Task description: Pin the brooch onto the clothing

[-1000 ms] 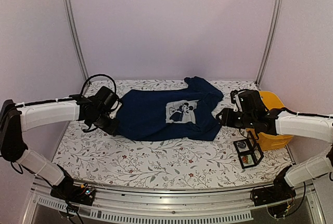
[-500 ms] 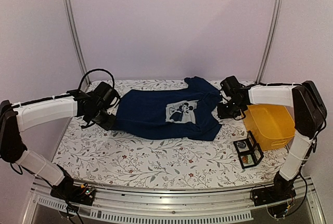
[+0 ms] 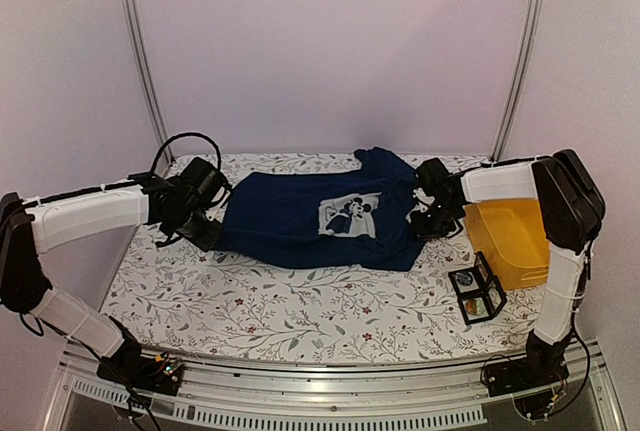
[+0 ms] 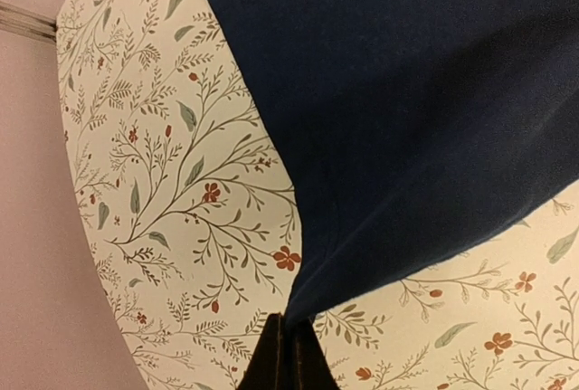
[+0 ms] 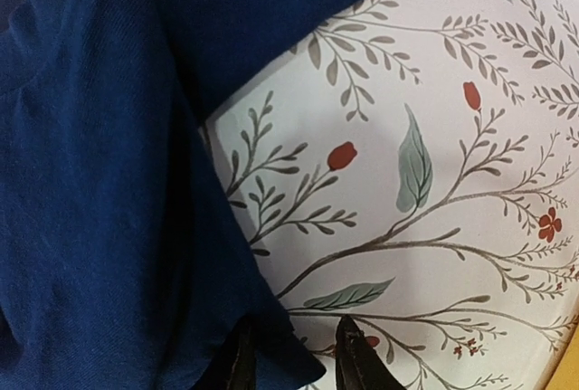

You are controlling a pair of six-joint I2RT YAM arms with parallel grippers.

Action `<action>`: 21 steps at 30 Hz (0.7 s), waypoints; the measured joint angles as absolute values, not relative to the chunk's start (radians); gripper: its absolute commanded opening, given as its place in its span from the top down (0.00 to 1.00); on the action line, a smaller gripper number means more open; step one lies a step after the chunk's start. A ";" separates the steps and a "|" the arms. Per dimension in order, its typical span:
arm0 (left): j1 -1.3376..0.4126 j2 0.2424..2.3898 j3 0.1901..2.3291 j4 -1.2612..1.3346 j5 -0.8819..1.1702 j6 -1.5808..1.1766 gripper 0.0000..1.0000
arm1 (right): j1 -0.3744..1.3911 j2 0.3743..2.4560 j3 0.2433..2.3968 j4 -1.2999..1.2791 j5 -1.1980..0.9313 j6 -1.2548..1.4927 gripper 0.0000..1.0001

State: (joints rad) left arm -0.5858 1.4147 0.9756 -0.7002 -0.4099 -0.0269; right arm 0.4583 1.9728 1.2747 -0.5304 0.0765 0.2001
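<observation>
The clothing (image 3: 300, 219), a navy T-shirt with a pale square print (image 3: 351, 214), lies spread on the floral tablecloth. My left gripper (image 3: 208, 231) is at its left edge. In the left wrist view that gripper (image 4: 288, 322) is shut on a corner of the navy cloth (image 4: 407, 118). My right gripper (image 3: 433, 213) is at the shirt's right sleeve. In the right wrist view its fingers (image 5: 355, 354) stand apart, and the sleeve's corner (image 5: 280, 354) lies between them over the left finger. Small colourful pieces sit in a black box (image 3: 477, 294); I cannot tell which is the brooch.
A yellow bin (image 3: 512, 236) stands at the right edge, just behind the black box. The floral tablecloth (image 3: 300, 311) covers the table. Metal posts (image 3: 140, 61) rise at the back corners, and walls close in on both sides.
The right arm has lowered onto the shirt's right sleeve, and its jaws have narrowed. The left gripper has shifted slightly back, still holding the cloth.
</observation>
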 measured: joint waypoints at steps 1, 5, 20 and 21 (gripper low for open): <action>-0.586 1.415 0.976 -0.700 -0.410 -0.027 1.00 | 0.459 1.965 1.259 -0.525 0.073 0.202 0.71; -0.586 1.414 0.976 -0.699 -0.414 -0.025 1.00 | 0.469 1.921 1.200 -0.517 0.057 0.214 0.70; -0.585 1.414 0.975 -0.696 -0.424 -0.011 1.00 | 0.513 1.838 1.183 -0.696 0.030 0.237 0.55; -0.585 1.414 0.975 -0.696 -0.424 -0.011 1.00 | 0.516 1.828 1.185 -0.701 0.031 0.240 0.55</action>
